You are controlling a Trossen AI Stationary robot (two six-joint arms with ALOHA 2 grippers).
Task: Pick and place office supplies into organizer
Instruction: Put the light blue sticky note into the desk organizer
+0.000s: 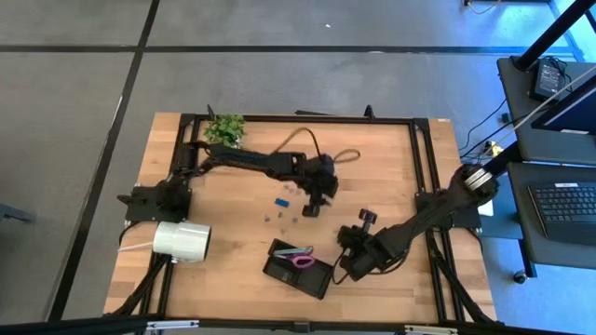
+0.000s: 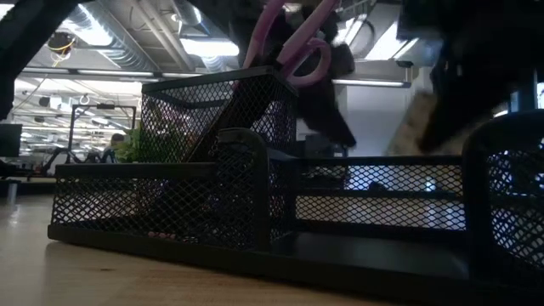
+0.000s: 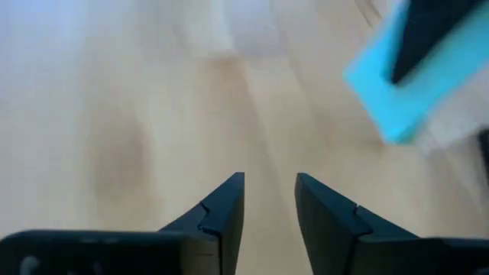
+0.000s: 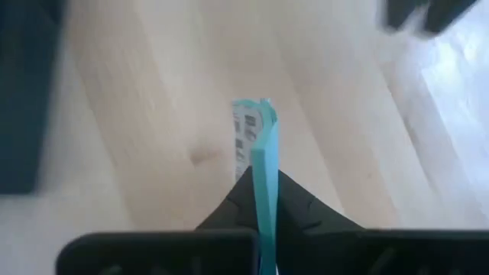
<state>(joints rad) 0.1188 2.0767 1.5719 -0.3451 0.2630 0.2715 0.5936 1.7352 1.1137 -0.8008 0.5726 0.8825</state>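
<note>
Your right gripper (image 4: pixel 263 200) is clamped on a thin blue pad (image 4: pixel 262 145), held edge-on with its long axis running straight out from the fingers. The organizer (image 1: pixel 300 270) sits just beside that gripper, about midway between the table's left and right edges and close to the near edge, so the right arm is plainly nearer; one pair of scissors (image 1: pixel 300 258) already stands in it. Your left gripper (image 3: pixel 269 202) hovers mid-table, fingers slightly apart and empty (a blue slip (image 1: pixel 280 198) and about seven tiny clips (image 1: pixel 277 216) lie just beside it).
</note>
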